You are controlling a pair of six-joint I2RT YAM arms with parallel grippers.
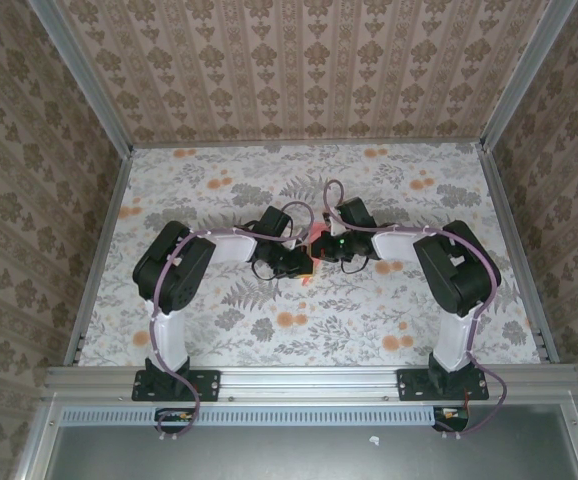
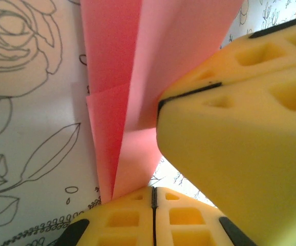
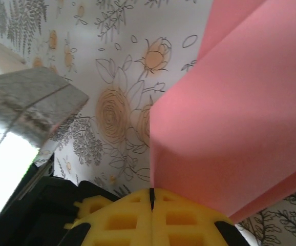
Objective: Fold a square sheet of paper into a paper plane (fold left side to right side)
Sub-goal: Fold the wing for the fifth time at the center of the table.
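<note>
The salmon-pink sheet of paper, folded into several layers, is held over the middle of the table between both grippers. In the left wrist view the paper rises from my left gripper, whose yellow jaws are pressed together with the fold's lower end at their seam. My right gripper's yellow fingers press on the paper's right edge, jaws together. In the right wrist view the paper comes straight out of the shut right gripper. From above, the left gripper and right gripper nearly touch.
The floral-print tabletop is fenced by aluminium rails and wallpapered walls on three sides. Both arms bend inward from their bases at the near edge. A grey, blurred block sits at the left of the right wrist view.
</note>
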